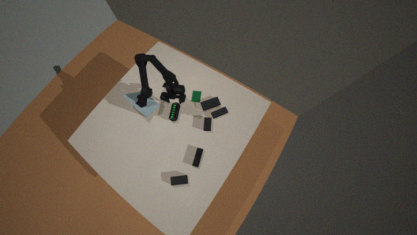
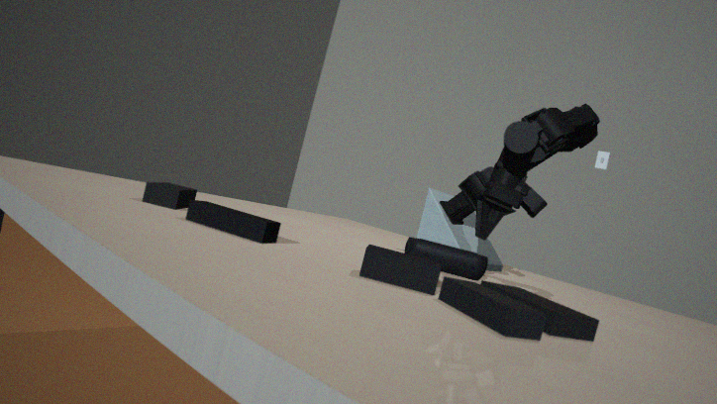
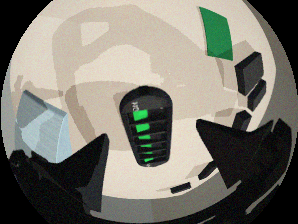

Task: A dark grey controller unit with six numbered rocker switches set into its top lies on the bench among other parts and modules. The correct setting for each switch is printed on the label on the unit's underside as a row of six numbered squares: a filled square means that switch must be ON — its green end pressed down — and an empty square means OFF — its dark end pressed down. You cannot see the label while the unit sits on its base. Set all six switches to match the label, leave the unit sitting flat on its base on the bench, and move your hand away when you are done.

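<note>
The dark controller unit (image 1: 174, 118) (image 2: 446, 257) (image 3: 146, 94) has rounded ends and sits on its base on the bench, switches up. A row of green switch ends shows along its top in the top view and the wrist view. The green patches near its lettered end look larger in the wrist view; each switch's exact tilt cannot be told. The label underneath is hidden. My gripper (image 1: 174, 101) (image 3: 153, 131) is open and empty, above the unit's end. Its fingers stand wide apart, on either side of the unit in the wrist view, with no contact visible.
A pale blue angled piece (image 1: 151, 110) (image 2: 432, 223) (image 3: 56, 125) stands beside the arm's base. A green block (image 1: 196, 96) (image 3: 218, 32) lies on the unit's other side. Several dark blocks lie farther off, including one (image 1: 207, 124) near the unit and one (image 1: 179, 179) far away.
</note>
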`<state>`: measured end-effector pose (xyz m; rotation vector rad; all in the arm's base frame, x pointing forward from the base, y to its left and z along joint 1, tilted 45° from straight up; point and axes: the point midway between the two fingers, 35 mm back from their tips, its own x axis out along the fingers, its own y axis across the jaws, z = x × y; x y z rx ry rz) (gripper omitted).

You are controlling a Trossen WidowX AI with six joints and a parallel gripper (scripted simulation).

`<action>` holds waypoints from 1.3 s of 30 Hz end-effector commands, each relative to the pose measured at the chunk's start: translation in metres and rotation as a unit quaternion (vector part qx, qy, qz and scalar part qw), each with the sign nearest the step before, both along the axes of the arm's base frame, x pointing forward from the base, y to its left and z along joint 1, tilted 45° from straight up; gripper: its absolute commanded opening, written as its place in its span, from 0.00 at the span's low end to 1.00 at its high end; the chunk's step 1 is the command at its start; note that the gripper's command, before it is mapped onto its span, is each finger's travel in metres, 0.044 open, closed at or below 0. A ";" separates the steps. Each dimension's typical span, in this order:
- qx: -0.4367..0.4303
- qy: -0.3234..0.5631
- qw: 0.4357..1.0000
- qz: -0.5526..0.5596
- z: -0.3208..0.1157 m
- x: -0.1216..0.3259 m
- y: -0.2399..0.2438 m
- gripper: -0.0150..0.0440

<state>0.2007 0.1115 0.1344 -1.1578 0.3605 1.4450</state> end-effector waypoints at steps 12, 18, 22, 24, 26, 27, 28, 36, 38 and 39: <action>-0.002 0.003 1.000 -0.001 -0.019 0.002 0.017 1.00; -0.001 0.003 1.000 -0.001 -0.026 0.003 0.024 1.00; -0.001 0.003 1.000 -0.001 -0.030 0.003 0.029 1.00; 0.000 0.003 1.000 -0.001 -0.033 0.003 0.031 1.00; 0.000 0.002 1.000 -0.001 -0.034 0.002 0.033 1.00; 0.000 0.002 1.000 -0.001 -0.034 0.002 0.033 1.00; 0.000 0.002 1.000 -0.001 -0.034 0.002 0.033 0.96; 0.000 0.002 1.000 -0.001 -0.034 0.002 0.033 0.81; 0.000 0.002 1.000 -0.001 -0.034 0.002 0.033 0.81; 0.000 0.002 1.000 -0.001 -0.034 0.002 0.033 0.81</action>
